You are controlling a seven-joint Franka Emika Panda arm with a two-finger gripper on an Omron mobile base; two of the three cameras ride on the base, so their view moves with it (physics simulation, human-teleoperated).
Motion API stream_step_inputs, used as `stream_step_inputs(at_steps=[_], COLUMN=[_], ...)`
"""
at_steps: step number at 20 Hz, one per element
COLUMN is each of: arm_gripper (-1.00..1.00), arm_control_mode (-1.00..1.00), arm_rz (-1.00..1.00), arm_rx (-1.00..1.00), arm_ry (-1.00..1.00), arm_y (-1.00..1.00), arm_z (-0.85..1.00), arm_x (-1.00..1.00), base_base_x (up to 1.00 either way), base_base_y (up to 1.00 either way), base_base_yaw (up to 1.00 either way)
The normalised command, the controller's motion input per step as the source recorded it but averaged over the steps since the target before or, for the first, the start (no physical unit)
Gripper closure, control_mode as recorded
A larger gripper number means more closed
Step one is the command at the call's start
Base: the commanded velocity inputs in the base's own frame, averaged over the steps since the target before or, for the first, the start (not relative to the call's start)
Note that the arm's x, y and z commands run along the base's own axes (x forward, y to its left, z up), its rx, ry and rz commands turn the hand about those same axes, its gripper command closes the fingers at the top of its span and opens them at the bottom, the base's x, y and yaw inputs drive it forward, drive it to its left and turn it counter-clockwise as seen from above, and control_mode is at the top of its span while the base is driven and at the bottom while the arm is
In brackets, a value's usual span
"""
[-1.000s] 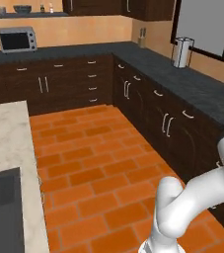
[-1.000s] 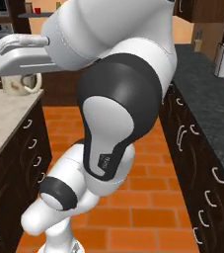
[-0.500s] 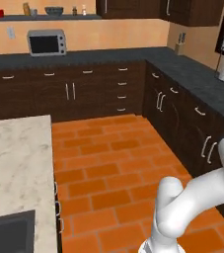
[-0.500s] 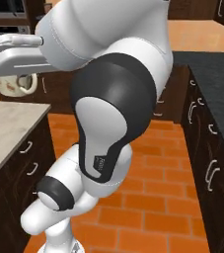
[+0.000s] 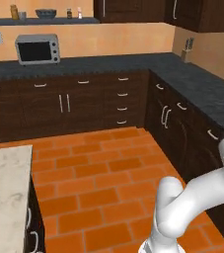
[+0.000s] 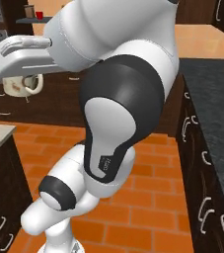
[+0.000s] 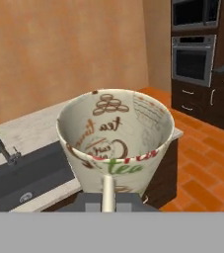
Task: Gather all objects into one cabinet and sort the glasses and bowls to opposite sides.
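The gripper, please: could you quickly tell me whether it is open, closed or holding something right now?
Gripper: closed on the pale speckled mug, held by its handle.

We can read the word "tea" on the pale mug (image 7: 116, 141). It is there in brown on the inside wall, and again in green on the outside near the rim. The other curly writing on it is too small to read.
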Motion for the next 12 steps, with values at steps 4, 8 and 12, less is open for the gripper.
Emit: stream_step_inputs(at_steps=[4,8,12], arm_gripper=[1.00,1.00,1.00], arm_control_mode=[1.00,1.00,1.00], arm_rz=[0.00,0.00,0.00], arm_rx=[0.00,0.00,0.00], arm_ry=[0.00,0.00,0.00], arm_y=[0.00,0.00,0.00], arm_z=[0.00,0.00,0.00], arm_x=[0.00,0.00,0.00], base_base_x=[1.00,1.00,1.00], base_base_y=[0.27,0.02,0.00], base_base_yaw=[0.05,0.10,0.12])
